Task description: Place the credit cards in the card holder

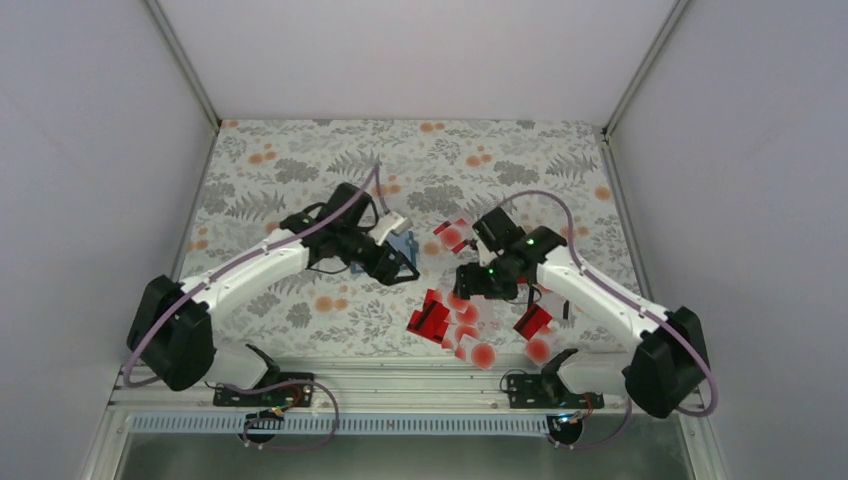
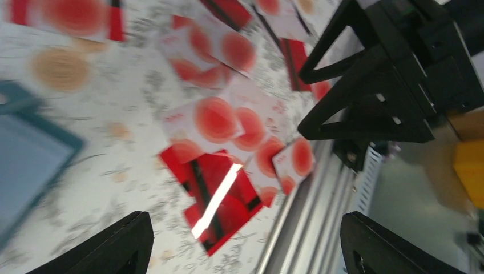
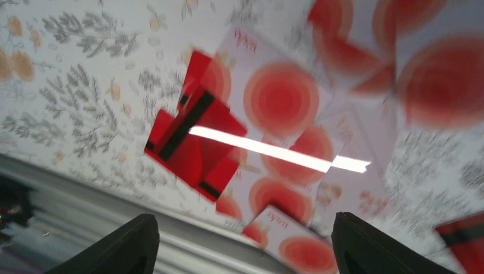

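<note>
Several credit cards lie loose near the table's front edge: solid red ones with a black stripe (image 1: 430, 318) and pale ones with red dots (image 1: 470, 330). A few more cards (image 1: 452, 235) lie farther back. The teal-blue card holder (image 1: 406, 243) lies flat just behind my left gripper (image 1: 400, 268); in the left wrist view the card holder (image 2: 25, 154) is at the left edge. My left gripper (image 2: 245, 222) is open and empty above a red card (image 2: 214, 197). My right gripper (image 1: 465, 285) hovers over the pile, and in its wrist view this gripper (image 3: 244, 220) is open above the overlapping cards (image 3: 279, 100).
A floral tablecloth (image 1: 300, 180) covers the table. A metal rail (image 1: 400, 375) runs along the near edge, right beside the cards. White walls enclose the left, right and back. The right arm's fingers (image 2: 365, 103) show close by in the left wrist view.
</note>
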Action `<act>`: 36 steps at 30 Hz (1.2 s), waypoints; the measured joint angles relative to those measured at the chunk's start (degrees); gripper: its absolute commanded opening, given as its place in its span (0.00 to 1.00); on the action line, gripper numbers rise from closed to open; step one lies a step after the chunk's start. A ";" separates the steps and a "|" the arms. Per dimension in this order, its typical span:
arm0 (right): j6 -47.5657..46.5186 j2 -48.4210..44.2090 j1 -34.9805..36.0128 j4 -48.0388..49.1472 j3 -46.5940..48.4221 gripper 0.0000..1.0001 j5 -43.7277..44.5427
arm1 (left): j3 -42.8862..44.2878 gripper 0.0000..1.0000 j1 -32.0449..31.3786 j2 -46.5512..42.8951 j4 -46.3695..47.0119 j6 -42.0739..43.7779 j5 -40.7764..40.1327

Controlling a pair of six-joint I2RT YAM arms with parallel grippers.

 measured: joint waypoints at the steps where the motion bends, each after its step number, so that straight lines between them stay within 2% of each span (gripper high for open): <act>1: 0.76 -1.53 -0.07 -0.42 -1.68 0.67 -1.49 | 0.00 0.81 -1.25 1.03 0.39 0.74 1.31; 4: 3.21 -5.75 -0.33 -0.61 -6.80 0.57 -6.75 | 0.33 0.80 -4.85 4.42 0.83 2.47 4.17; 9: 7.50 -12.48 -0.42 -0.55 -15.91 0.49 -14.12 | 2.54 0.75 -9.88 12.02 2.62 3.65 6.49; 15: 11.72 -16.15 -0.42 1.14 -25.03 0.41 -16.83 | 7.10 0.72 -15.63 20.98 3.56 4.42 7.72; 24: 15.21 -17.94 -0.42 4.26 -30.91 0.40 -16.44 | 13.88 0.71 -22.45 30.23 3.41 6.12 8.07; 36: 15.26 -17.88 -0.44 6.80 -34.25 0.40 -13.70 | 20.50 0.68 -24.35 38.77 1.64 7.19 6.95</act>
